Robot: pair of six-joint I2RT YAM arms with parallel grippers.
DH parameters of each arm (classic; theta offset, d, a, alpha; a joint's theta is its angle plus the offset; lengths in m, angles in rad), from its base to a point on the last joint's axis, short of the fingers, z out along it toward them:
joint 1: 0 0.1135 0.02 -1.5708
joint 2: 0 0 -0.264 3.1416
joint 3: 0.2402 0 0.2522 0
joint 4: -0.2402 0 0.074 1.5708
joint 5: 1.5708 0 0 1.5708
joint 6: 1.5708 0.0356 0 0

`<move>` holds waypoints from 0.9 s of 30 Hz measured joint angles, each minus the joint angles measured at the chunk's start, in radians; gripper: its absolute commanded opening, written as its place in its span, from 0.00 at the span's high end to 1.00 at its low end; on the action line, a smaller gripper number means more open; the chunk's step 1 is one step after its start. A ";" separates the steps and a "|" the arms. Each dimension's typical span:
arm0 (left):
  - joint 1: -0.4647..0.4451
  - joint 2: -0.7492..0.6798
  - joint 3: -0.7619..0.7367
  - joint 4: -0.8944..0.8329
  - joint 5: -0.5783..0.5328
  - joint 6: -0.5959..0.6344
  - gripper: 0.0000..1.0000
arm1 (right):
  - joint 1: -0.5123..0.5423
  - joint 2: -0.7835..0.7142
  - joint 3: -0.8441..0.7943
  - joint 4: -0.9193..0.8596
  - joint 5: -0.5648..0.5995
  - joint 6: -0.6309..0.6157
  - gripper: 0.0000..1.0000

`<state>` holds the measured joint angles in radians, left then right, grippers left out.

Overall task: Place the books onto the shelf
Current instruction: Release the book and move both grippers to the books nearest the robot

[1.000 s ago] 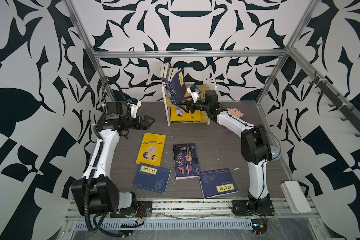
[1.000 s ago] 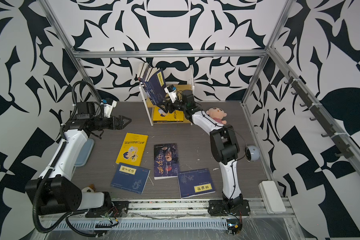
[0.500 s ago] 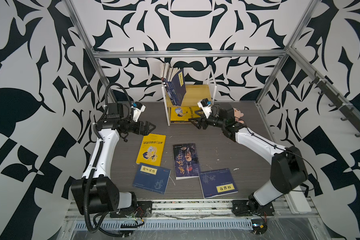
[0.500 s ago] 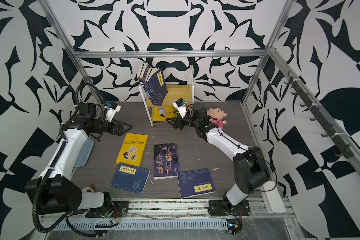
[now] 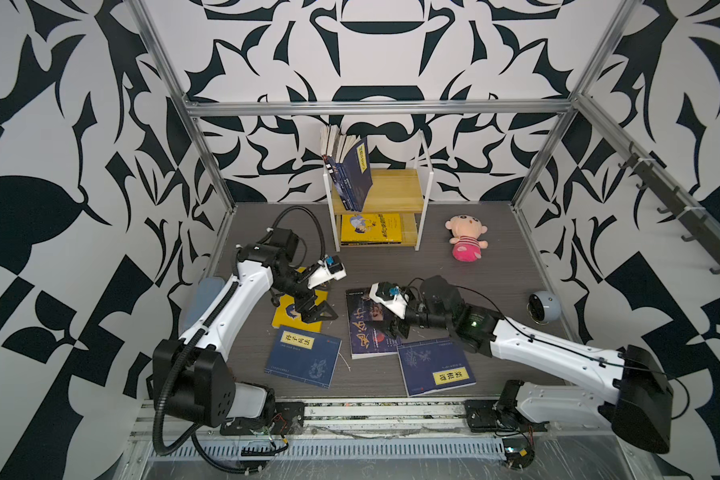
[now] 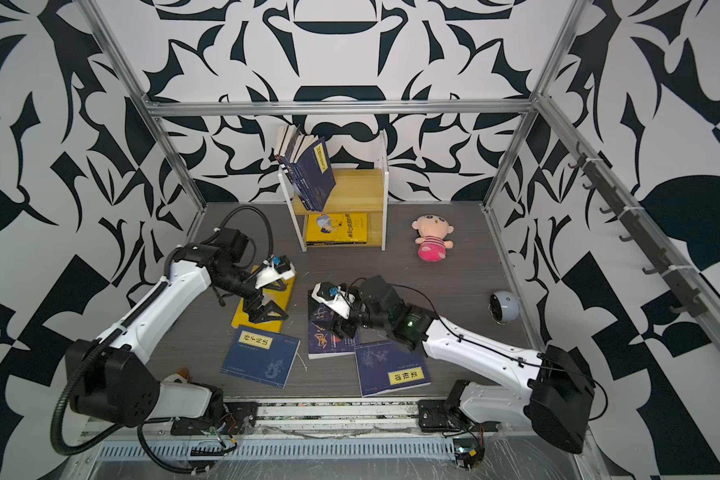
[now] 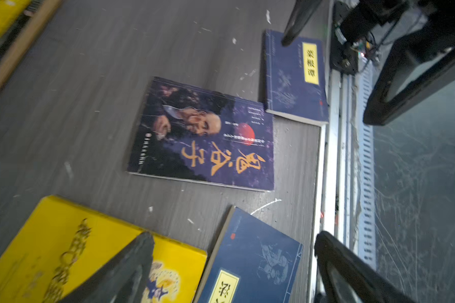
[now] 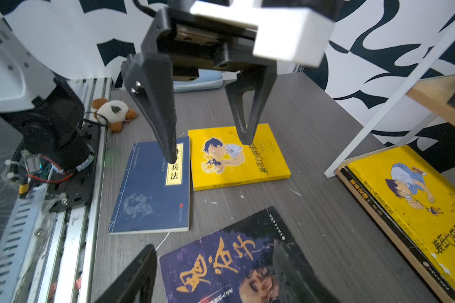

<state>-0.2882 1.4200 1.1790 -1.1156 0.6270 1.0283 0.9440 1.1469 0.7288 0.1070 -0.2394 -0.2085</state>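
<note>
While I am hovering, left pincer [image 5: 320, 315] open over one yellow book [image 5: 285, 318], right pincer [image 5: 396, 330] open over one dark book [image 5: 368, 340], two navy books [image 5: 304, 357] [image 5: 435, 368] nearby.

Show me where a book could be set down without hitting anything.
Free: the right half of the shelf's upper board, beside the leaning books; the table strip between the plush doll and the right arm. Crowded: the front centre, where flat books lie under the open left gripper and right gripper.

Navy books [image 5: 303, 356] on your bench [image 5: 516, 257]: two
Yellow book [image 5: 281, 322] beside them: one
Dark book [image 5: 366, 336]: one
Shelf [image 5: 395, 189]: one
Pink doll [image 5: 465, 243]: one
Round gadget [image 5: 544, 306]: one
</note>
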 measured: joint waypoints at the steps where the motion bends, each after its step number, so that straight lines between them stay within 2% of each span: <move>1: -0.017 0.026 -0.005 -0.012 -0.013 0.026 0.04 | 0.014 -0.028 -0.027 -0.005 0.024 0.003 0.30; 4: -0.045 0.103 -0.006 -0.041 -0.040 0.085 0.10 | 0.027 -0.114 -0.100 -0.016 0.083 0.022 0.31; 9: -0.065 0.194 -0.013 -0.053 -0.077 0.171 0.11 | 0.027 -0.242 -0.190 -0.037 0.162 0.048 0.31; 11: -0.073 0.226 -0.013 -0.054 -0.095 0.198 0.16 | 0.027 -0.275 -0.219 -0.039 0.196 0.051 0.30; 14: -0.087 0.296 -0.007 -0.060 -0.124 0.224 0.27 | 0.027 -0.311 -0.252 -0.044 0.246 0.053 0.30; 21: -0.117 0.414 0.000 -0.048 -0.211 0.238 0.30 | 0.027 -0.357 -0.286 -0.059 0.318 0.053 0.29; 27: -0.143 0.453 -0.009 -0.034 -0.257 0.238 0.44 | 0.027 -0.360 -0.287 -0.074 0.335 0.053 0.29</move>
<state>-0.4313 1.8729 1.1698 -1.1496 0.3698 1.2667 0.9714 0.7864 0.4416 0.0334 0.0952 -0.1555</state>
